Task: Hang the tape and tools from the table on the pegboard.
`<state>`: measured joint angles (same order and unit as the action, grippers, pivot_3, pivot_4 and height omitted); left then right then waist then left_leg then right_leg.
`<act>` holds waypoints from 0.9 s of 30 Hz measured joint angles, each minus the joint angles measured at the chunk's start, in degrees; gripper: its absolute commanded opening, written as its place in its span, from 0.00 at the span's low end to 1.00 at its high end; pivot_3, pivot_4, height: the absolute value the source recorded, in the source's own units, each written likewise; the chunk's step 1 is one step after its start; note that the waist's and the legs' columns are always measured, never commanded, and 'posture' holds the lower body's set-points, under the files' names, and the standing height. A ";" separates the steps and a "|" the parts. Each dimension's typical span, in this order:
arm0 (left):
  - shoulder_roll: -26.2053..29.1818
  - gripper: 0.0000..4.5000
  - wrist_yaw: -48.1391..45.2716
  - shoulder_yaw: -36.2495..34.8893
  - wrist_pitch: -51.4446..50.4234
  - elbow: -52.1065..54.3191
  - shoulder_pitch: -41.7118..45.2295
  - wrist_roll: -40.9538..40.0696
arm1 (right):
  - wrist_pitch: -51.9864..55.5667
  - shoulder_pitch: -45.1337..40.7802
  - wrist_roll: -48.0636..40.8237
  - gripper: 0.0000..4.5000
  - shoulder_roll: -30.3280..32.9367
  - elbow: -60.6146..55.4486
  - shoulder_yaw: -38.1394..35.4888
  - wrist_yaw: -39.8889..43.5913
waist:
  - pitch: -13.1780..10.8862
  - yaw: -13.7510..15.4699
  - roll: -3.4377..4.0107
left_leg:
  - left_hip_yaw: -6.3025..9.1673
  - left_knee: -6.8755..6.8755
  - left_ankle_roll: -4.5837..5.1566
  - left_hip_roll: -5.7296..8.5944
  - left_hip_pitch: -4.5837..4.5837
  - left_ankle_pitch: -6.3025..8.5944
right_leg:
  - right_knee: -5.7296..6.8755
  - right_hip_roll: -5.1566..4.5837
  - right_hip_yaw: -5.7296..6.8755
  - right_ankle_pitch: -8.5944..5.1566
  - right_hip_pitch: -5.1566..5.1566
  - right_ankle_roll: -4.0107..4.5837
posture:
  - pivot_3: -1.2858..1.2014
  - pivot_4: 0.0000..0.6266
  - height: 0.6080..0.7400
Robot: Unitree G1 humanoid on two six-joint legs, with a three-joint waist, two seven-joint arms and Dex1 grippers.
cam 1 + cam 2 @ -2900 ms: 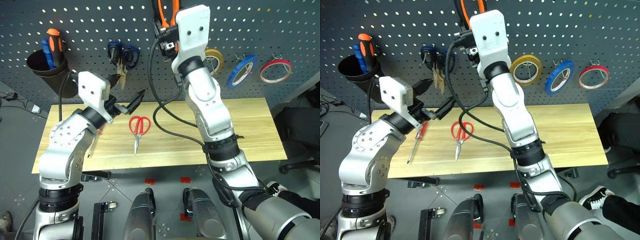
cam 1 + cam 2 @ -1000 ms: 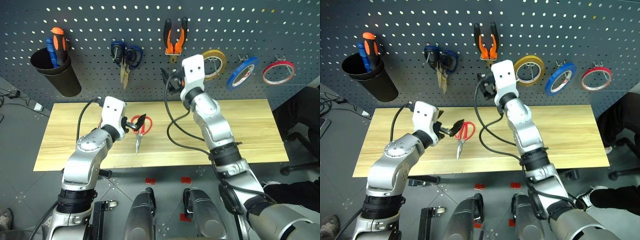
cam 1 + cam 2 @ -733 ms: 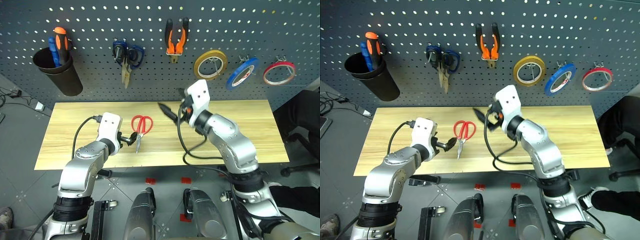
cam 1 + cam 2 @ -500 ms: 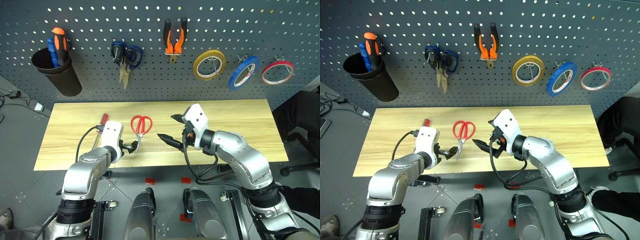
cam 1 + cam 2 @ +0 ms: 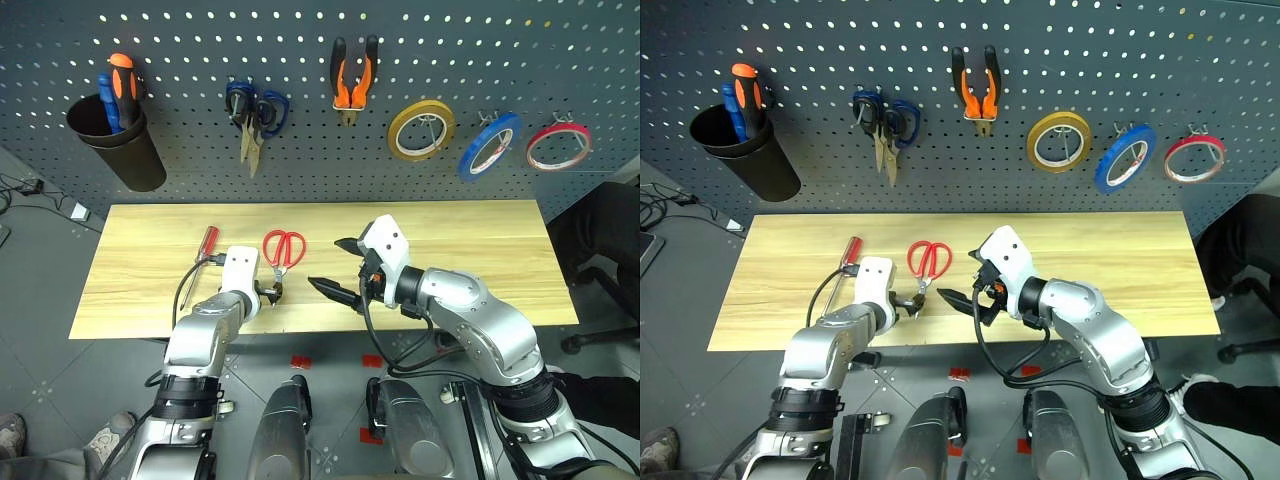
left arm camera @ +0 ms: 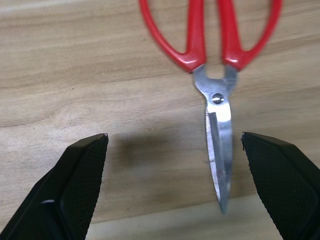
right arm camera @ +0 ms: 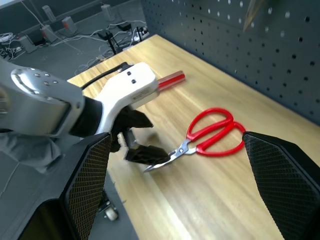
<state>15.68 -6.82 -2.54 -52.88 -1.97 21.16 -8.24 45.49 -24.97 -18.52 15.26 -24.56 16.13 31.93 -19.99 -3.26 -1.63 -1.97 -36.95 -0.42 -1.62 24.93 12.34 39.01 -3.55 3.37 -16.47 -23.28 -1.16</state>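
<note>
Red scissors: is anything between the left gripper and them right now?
Nothing visible. The left gripper is open, low over the table, and the blades of the red scissors lie in the bare gap between its fingers.

table (image 5: pixel 480 250): scissors (image 5: pixel 281 255) left of centre, screwdriver (image 5: pixel 200 252) further left | pegboard (image 5: pixel 180 160) behind table: cup (image 5: pixel 125 150) far left, then second scissors (image 5: pixel 252 112), pliers (image 5: pixel 350 78), three tape rolls (image 5: pixel 490 145) to the right
</note>
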 measured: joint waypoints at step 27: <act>5.45 0.07 -11.60 4.92 3.89 2.15 -3.10 1.25 | 3.72 -0.46 -4.83 1.00 2.57 -2.41 -2.08 0.14 | 0.00 -0.15 0.00 | -0.02 0.05 -0.19 -0.03 -0.04 -0.10 | -0.03 -0.02 -0.03 0.00 0.03 0.00 | 0.44 0.55 1.00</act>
<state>21.14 -18.42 2.38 -49.00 0.18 18.06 -6.99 49.21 -25.42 -23.35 17.83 -26.97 14.05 32.06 -19.99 -3.41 -1.63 -1.99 -36.90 -0.61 -1.65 24.89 12.24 38.98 -3.56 3.33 -16.47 -23.25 -1.16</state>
